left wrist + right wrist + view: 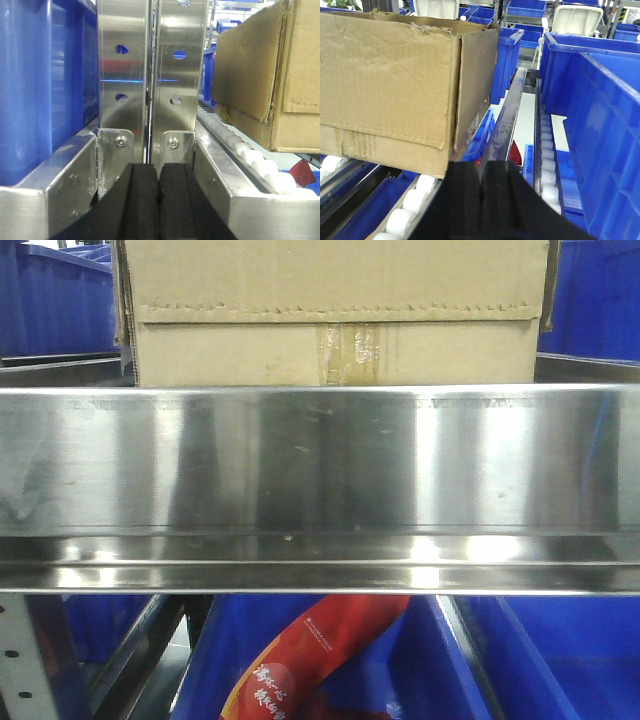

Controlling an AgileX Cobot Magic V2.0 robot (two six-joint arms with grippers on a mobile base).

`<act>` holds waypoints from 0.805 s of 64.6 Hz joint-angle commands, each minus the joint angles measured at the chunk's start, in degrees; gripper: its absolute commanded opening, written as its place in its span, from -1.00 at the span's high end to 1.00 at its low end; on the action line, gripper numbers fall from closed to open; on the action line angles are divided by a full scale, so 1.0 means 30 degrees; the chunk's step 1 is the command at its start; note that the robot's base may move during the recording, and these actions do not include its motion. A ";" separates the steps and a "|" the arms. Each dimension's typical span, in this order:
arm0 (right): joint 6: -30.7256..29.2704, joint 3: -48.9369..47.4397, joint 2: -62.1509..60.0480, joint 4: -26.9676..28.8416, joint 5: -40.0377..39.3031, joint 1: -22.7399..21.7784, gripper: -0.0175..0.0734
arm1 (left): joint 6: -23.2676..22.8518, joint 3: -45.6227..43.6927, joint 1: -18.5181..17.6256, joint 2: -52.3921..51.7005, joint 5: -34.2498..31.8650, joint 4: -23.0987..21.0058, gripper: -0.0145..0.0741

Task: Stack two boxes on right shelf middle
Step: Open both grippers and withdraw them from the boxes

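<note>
A large brown cardboard box [335, 310] with a jagged flap line and taped centre seam sits on the steel shelf level, behind its broad mirror-like front rail [320, 455]. It also shows at the right of the left wrist view [265, 75], on white rollers [250, 155], and at the left of the right wrist view [405, 80]. A second box is not in view. My left gripper [159, 172] is shut and empty, low in front of the steel uprights [150, 75], left of the box. My right gripper [483, 172] is shut and empty, just right of the box's near corner.
Blue plastic bins stand left of the uprights [45, 85] and right of the box [600, 110]. More blue bins and a red packet [300, 660] lie on the level below. White roller tracks [547, 170] run back along the shelf.
</note>
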 commanded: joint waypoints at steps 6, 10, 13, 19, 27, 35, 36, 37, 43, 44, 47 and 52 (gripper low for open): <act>-0.0112 0.0056 -0.0132 -0.0166 -0.0452 -0.0077 0.97 | 0.0092 -0.0042 0.0037 -0.0099 -0.0532 -0.0085 0.92; -0.0112 0.0056 -0.0132 -0.0166 -0.0452 -0.0077 0.97 | 0.0092 -0.0042 0.0037 -0.0099 -0.0532 -0.0085 0.92; -0.0112 0.0056 -0.0132 -0.0166 -0.0452 -0.0077 0.97 | 0.0092 -0.0042 0.0037 -0.0099 -0.0532 -0.0085 0.92; -0.0112 0.0056 -0.0132 -0.0166 -0.0452 -0.0077 0.97 | 0.0092 -0.0042 0.0037 -0.0099 -0.0532 -0.0085 0.92; -0.0112 0.0056 -0.0132 -0.0166 -0.0452 -0.0077 0.97 | 0.0092 -0.0042 0.0037 -0.0099 -0.0532 -0.0085 0.92; -0.0112 0.0056 -0.0132 -0.0166 -0.0468 -0.0077 0.97 | 0.0092 -0.0042 0.0037 -0.0099 -0.0532 -0.0085 0.92; -0.0112 0.0056 -0.0132 -0.0166 -0.0468 -0.0077 0.97 | 0.0092 -0.0042 0.0037 -0.0099 -0.0532 -0.0085 0.92; -0.0112 0.0056 -0.0132 -0.0166 -0.0468 -0.0077 0.97 | 0.0092 -0.0042 0.0037 -0.0099 -0.0532 -0.0085 0.92; -0.0023 0.0099 -0.0132 0.0001 -0.0429 -0.0077 0.97 | 0.0092 -0.0042 0.0037 -0.0099 -0.0532 -0.0085 0.92; -0.0023 0.0099 -0.0132 0.0001 -0.0429 -0.0077 0.97 | 0.0092 -0.0042 0.0037 -0.0099 -0.0532 -0.0085 0.92; -0.0023 0.0099 -0.0229 -0.0318 -0.0429 -0.0119 0.97 | 0.0092 -0.0042 0.0037 -0.0099 -0.0532 -0.0085 0.92; -0.0023 0.0178 -0.0666 -0.0521 -0.0429 -0.0530 0.97 | 0.0092 -0.0042 0.0037 -0.0099 -0.0532 -0.0085 0.92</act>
